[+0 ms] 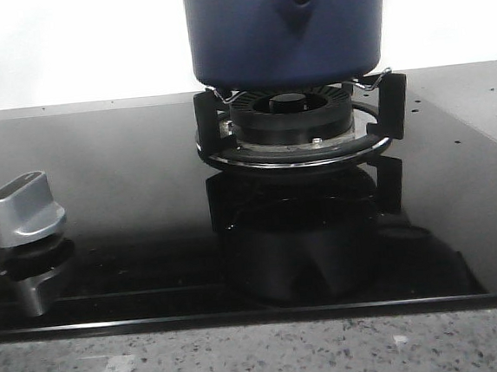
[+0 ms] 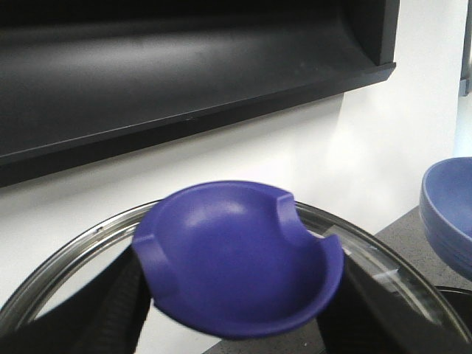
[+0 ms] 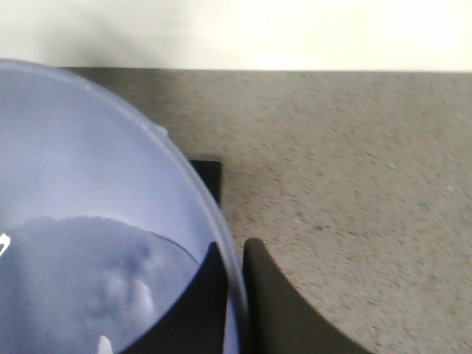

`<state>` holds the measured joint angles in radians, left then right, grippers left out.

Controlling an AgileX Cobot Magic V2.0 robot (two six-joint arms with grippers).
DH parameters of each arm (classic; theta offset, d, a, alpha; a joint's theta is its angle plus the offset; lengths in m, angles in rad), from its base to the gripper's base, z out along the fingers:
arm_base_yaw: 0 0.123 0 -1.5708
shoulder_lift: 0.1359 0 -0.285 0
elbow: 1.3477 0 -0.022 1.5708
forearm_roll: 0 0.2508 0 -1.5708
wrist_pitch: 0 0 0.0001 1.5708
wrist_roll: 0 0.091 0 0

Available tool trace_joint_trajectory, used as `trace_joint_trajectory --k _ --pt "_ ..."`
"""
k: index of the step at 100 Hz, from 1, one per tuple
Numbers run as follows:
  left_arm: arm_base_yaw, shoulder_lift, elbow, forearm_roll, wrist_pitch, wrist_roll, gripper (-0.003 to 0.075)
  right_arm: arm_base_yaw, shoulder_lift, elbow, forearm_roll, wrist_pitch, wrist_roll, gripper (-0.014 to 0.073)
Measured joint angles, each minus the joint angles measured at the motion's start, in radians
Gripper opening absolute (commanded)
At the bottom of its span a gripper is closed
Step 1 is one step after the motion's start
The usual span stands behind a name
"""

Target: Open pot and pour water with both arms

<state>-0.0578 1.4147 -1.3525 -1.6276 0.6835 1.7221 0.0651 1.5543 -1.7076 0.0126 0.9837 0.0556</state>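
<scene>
Navy-blue pot point(image 1: 287, 30) sits on the black burner stand point(image 1: 299, 121) of the glossy black hob point(image 1: 128, 205); its top is cut off by the frame edge in the front view, so whether it's covered can't be told from there. Drop-shaped handle mount w/ a small hole faces the camera. Left of the pot, near the hob's front edge, a silver knob point(image 1: 24, 208) stands upright, mirrored in the glass. Grey speckled counter point(image 1: 264, 359) runs along the front of the hob.

Left wrist view: left gripper point(image 2: 240, 295) fingers are pressed against either side of a blue knob point(image 2: 240, 258) on a glass lid point(image 2: 66, 254) w/ metal rim, lid held up in front of a white wall, apart from the pot. A paler blue bowl point(image 2: 450, 214) shows at the side.

Right wrist view: right gripper point(image 3: 240, 295) pinches the rim of that pale-blue bowl point(image 3: 96, 221), one finger inside, one outside. Prob. water inside, though the picture is soft. Counter lies beyond it.
</scene>
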Motion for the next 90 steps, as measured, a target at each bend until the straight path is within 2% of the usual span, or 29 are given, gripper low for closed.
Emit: trace_joint_trajectory --k 21,51,70,90 --pt "0.000 0.000 0.000 0.000 0.000 0.000 0.0279 0.082 0.000 -0.008 0.000 -0.055 -0.002 -0.0065" --pt "0.000 0.000 0.000 0.000 -0.005 0.000 0.0278 0.160 0.028 -0.001 0.002 -0.215 -0.004 -0.0065" --pt "0.000 0.000 0.000 0.000 -0.005 0.000 0.0278 0.181 0.034 0.101 0.002 -0.404 -0.033 -0.0065" --pt "0.000 0.000 0.000 0.000 -0.008 0.000 0.0278 0.217 0.001 0.278 -0.013 -0.702 -0.090 -0.0065"
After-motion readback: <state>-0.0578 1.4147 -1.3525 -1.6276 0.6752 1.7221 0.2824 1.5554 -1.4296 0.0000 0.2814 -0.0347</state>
